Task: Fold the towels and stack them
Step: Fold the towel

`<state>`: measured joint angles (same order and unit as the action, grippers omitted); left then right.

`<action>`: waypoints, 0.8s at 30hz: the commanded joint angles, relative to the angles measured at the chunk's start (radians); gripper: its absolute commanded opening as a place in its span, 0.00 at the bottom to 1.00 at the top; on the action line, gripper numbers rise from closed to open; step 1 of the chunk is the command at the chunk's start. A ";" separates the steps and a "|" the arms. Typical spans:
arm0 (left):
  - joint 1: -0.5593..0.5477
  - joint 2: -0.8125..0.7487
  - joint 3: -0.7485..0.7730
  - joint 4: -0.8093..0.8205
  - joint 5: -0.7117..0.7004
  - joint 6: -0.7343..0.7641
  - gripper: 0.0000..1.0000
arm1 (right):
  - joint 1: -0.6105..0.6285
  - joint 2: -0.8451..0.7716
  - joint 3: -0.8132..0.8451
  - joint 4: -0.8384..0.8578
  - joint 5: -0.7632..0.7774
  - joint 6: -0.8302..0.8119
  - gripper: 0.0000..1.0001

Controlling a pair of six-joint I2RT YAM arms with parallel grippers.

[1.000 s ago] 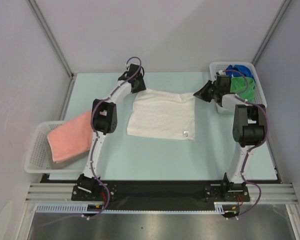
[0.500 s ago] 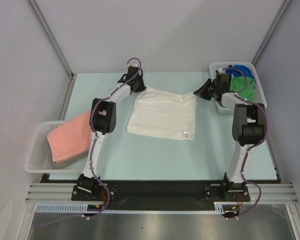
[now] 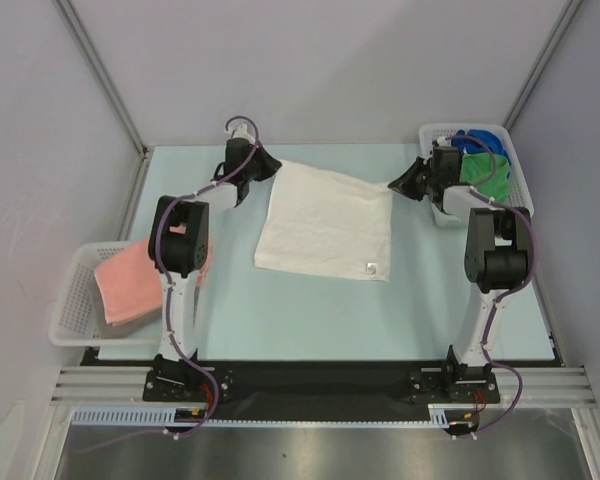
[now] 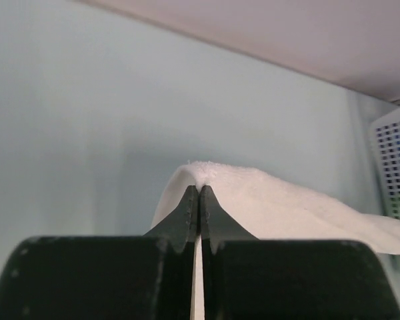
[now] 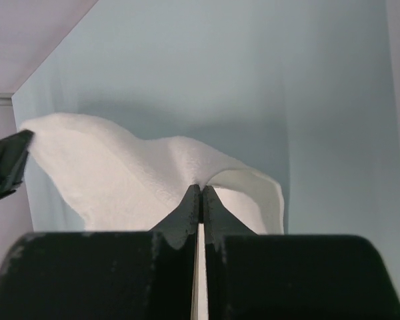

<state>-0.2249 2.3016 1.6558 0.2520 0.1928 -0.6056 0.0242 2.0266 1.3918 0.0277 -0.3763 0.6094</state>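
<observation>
The white towel (image 3: 325, 225) is nubby terry cloth, the table (image 3: 280, 310) smooth matt, the basket (image 3: 65, 300) plastic lattice.

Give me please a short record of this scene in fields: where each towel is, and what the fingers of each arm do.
white towel: spread on the table, both far corners pinched
left fingers: shut on the white towel's far left corner
right fingers: shut on the white towel's far right corner
pink towel: folded, in the left basket
blue towel: in the right basket
green towel: in the right basket, nearer than the blue towel
</observation>
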 commanded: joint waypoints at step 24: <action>0.004 -0.412 -0.735 0.694 0.037 -0.054 0.06 | 0.105 -0.396 -0.530 0.218 0.016 0.073 0.00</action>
<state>-0.2249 1.9930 0.9665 0.8146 0.2703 -0.6502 0.1238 1.7000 0.8989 0.1726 -0.3634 0.6609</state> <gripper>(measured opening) 0.055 0.027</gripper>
